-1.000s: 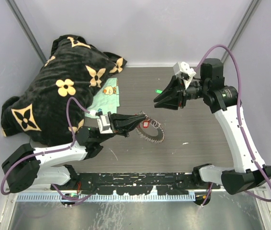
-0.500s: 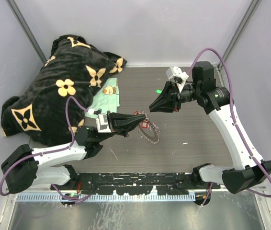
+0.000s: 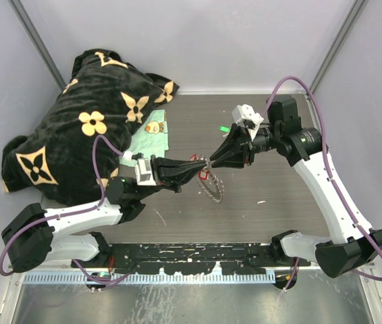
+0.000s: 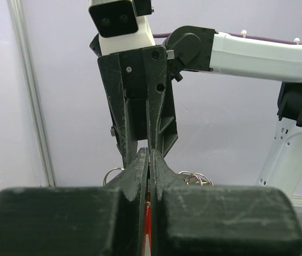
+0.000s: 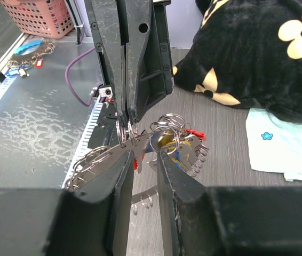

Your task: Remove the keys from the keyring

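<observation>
The dark wood-grain surface [image 3: 279, 202] carries a black plush blanket with beige flowers [image 3: 76, 145] at its far left, a pale green cloth [image 3: 152, 140] touching it, and a small green bit [image 3: 223, 128] farther right.

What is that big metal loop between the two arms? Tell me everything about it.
The keyring is a large silver metal ring with a bumpy, coil-like rim and hollow middle. It looks tilted, raised at the held edge, where keys with red, yellow and blue tags bunch. The left hand pinches its rim, shut; the right hand holds its fingers slightly apart just short of the bunch.
</observation>
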Robot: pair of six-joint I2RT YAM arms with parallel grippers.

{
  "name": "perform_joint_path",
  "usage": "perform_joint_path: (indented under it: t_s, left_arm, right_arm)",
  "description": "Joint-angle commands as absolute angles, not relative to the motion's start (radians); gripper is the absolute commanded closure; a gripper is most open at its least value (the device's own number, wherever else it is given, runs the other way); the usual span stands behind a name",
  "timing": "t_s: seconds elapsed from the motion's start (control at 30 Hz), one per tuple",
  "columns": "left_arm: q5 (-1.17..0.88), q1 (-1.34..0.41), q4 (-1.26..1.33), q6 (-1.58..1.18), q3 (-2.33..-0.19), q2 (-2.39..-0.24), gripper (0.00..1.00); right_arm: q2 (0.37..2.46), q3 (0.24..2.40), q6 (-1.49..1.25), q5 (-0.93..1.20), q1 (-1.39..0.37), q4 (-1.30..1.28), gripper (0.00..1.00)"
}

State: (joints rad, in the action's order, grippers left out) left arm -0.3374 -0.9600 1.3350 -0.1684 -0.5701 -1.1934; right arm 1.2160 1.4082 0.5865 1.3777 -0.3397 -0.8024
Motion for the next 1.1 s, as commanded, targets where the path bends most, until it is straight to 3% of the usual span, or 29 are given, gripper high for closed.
perform_joint_path:
  t_s: [0.0,0.4,0.53,0.63,0.8,0.83,0.93,1.07]
  left_arm:
    - [-0.339,-0.957,1.430,-0.178,-0.628,-1.188,1.00]
    - [-0.343,-0.956,1.430,-0.195,-0.638,-1.204,1.00]
    - [-0.341,-0.959,1.430,-0.196,-0.640,-1.208,1.00]
    - [-0.337,-0.957,1.430,-0.196,-0.636,-1.210,1.00]
    - [-0.282,-0.957,1.430,-0.190,-0.598,-1.186,1.00]
    - [-0.260,-0.956,1.426,-0.187,-0.581,-1.172,0.95]
    - [-0.229,-0.956,1.320,-0.158,-0.524,-1.092,0.67]
    - [-0.297,-0.957,0.912,-0.078,-0.510,-0.942,0.51]
  right_arm:
    - [1.190,1.413,0.616,1.390,-0.353,-0.804,0.70]
    - [1.186,1.414,0.618,1.396,-0.375,-0.802,0.71]
    - [1.186,1.412,0.618,1.397,-0.380,-0.801,0.82]
    - [1.185,1.414,0.623,1.389,-0.380,-0.806,0.97]
    - [1.180,1.461,0.711,1.289,-0.380,-0.909,0.99]
    - [1.180,1.471,0.748,1.256,-0.381,-0.944,0.99]
    - [1.179,1.502,0.878,1.134,-0.394,-1.066,0.99]
    - [1.186,1.535,1.043,0.903,-0.471,-1.212,0.99]
